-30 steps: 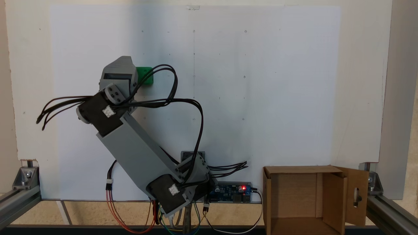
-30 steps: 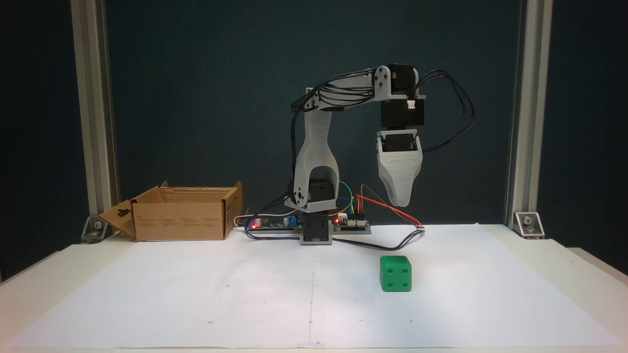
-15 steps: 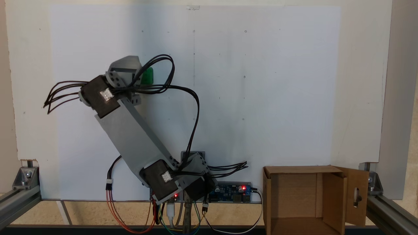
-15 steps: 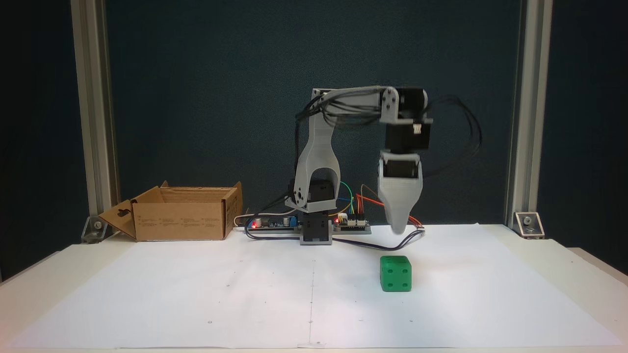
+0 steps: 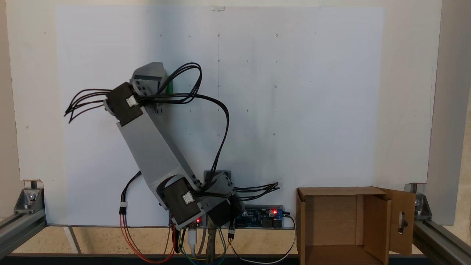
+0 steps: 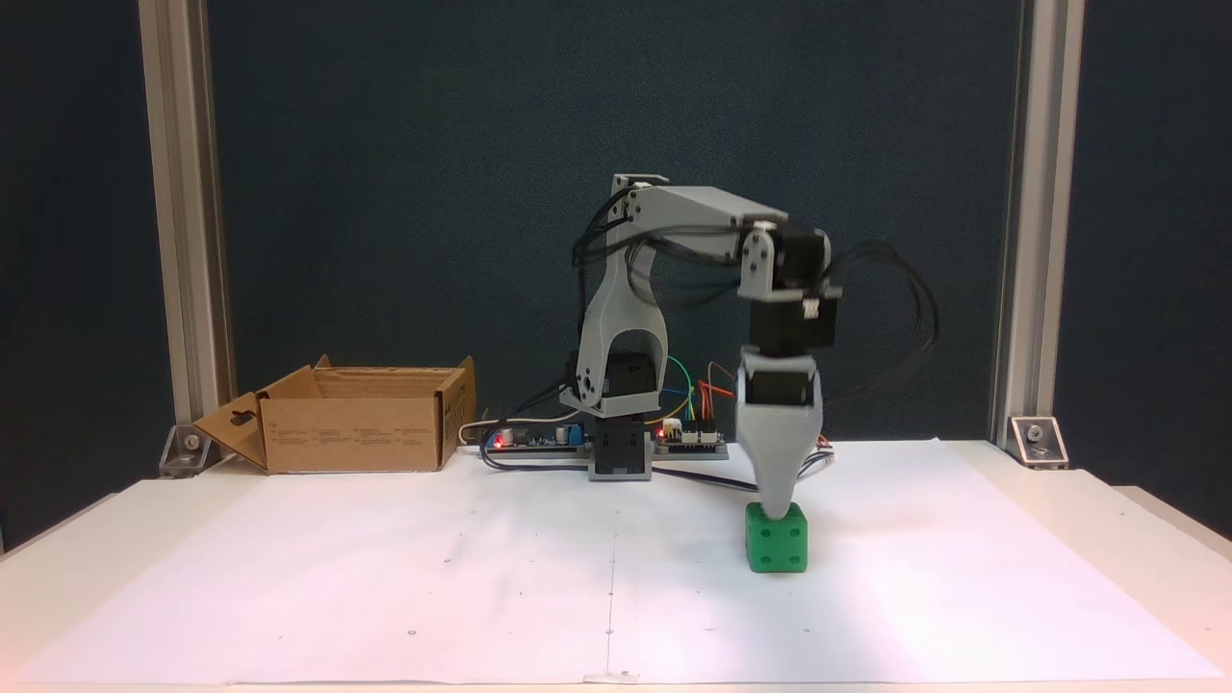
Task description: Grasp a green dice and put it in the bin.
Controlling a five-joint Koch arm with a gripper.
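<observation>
Dice (image 5: pixel 169 87) position, view from above: a thin green sliver is seen just right of the grey wrist housing, the rest covered by the arm. The jaws (image 5: pixel 162 82) are taken to lie directly over it, hidden beneath the housing; their state cannot be told here. The bin (image 5: pixel 401 221) is seen at the lower right, well apart from the dice, with the arm's base between them. A white paper sheet (image 5: pixel 294 110) is spread over the worktop (image 5: pixel 404 110).

Dice (image 6: pixel 776 539) position, front view: it rests flat on the paper sheet (image 6: pixel 481 577), right of centre. The jaws (image 6: pixel 777 508) are seen as one grey tapered tip, pointed straight down and meeting the dice's top edge, slightly left of its middle. One finger appears lined up behind the other, so open or clenched cannot be told. The bin (image 6: pixel 356 433) stands far left, near the back.

Judgement: the dice lies directly below the jaws, so the coming move turns on a short vertical drop with the fingers straddling the cube.
</observation>
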